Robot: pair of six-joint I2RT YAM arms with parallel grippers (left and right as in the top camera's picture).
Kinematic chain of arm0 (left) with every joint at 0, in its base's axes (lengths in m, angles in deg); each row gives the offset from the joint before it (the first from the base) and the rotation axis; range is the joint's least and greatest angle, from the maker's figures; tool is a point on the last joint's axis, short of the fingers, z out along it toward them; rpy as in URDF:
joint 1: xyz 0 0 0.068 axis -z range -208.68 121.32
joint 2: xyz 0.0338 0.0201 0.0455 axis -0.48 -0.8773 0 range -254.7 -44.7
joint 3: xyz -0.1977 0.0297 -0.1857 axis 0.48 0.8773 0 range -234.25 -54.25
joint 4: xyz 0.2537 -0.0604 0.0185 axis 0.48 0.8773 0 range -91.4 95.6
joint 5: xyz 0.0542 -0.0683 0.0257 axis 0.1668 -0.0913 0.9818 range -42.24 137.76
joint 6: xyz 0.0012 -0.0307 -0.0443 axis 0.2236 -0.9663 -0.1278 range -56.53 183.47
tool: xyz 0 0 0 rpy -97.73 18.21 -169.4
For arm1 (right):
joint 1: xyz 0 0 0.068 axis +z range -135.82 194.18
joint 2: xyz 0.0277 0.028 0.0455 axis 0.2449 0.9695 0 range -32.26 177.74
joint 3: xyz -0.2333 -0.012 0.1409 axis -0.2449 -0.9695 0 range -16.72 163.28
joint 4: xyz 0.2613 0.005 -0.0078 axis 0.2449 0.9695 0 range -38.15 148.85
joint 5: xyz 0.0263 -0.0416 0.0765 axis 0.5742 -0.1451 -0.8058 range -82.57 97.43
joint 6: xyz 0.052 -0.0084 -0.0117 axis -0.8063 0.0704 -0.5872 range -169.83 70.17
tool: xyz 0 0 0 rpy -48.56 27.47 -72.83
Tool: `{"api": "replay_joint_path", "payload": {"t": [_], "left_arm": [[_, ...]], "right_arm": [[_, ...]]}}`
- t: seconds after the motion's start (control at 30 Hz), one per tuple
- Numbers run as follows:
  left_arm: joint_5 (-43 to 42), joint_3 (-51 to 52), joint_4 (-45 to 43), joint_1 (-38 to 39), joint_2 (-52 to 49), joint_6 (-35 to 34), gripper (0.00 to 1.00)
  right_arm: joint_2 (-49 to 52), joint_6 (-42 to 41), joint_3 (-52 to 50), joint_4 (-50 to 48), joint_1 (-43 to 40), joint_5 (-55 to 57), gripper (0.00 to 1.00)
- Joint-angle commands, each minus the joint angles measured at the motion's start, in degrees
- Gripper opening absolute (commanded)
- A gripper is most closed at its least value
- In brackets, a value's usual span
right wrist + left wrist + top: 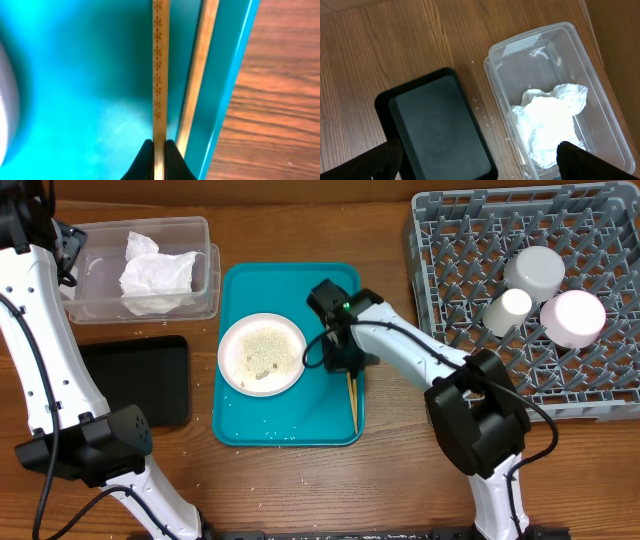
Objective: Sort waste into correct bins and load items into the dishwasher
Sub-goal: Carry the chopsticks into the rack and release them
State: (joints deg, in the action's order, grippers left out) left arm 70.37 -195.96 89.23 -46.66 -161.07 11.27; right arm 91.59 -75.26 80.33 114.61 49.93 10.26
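Two wooden chopsticks lie along the right side of the teal tray. My right gripper is shut on one patterned chopstick; the second, plain chopstick lies beside it against the tray's rim. A white plate with food crumbs sits on the tray's left half. My left gripper is open and empty, above the black tray and the clear bin holding crumpled white paper. The grey dish rack holds white cups and a pink one.
The clear bin with paper waste stands at the back left. The black tray lies in front of it. The dish rack fills the right back corner. Wooden table shows around the trays.
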Motion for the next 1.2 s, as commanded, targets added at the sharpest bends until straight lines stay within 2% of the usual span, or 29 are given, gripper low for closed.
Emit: {"api": "replay_joint_path", "payload": {"t": [0.0,0.2,0.33,0.6,0.77,0.87,0.93,1.17], "left_arm": [[1.07,0.04,-0.02,0.35,-0.52,-0.52,1.00],[1.07,0.04,-0.02,0.35,-0.52,-0.55,1.00],[1.07,0.04,-0.04,0.35,-0.52,-0.52,1.00],[1.07,0.04,-0.04,0.35,-0.52,-0.52,1.00],[1.07,0.04,-0.04,0.35,-0.52,-0.55,1.00],[1.07,0.04,-0.04,0.35,-0.52,-0.52,1.00],[1.07,0.04,-0.02,0.35,-0.52,-0.52,1.00],[1.07,0.04,-0.04,0.35,-0.52,-0.52,1.00]], "right_arm": [[-0.31,2.38,12.59,3.61,-2.82,0.11,0.04],[-0.31,12.72,32.85,12.74,-11.56,1.18,0.04],[-0.31,19.26,38.45,15.02,-19.54,0.66,0.04],[-0.28,27.41,34.40,17.97,-32.37,-14.49,0.04],[-0.28,27.43,28.15,17.77,-34.21,-14.38,0.05],[-0.28,27.39,24.59,17.40,-34.23,-14.32,0.15],[-0.28,27.39,22.82,17.55,-34.10,-14.34,0.16],[-0.63,25.73,23.61,20.35,-33.51,-14.58,0.22]]}}
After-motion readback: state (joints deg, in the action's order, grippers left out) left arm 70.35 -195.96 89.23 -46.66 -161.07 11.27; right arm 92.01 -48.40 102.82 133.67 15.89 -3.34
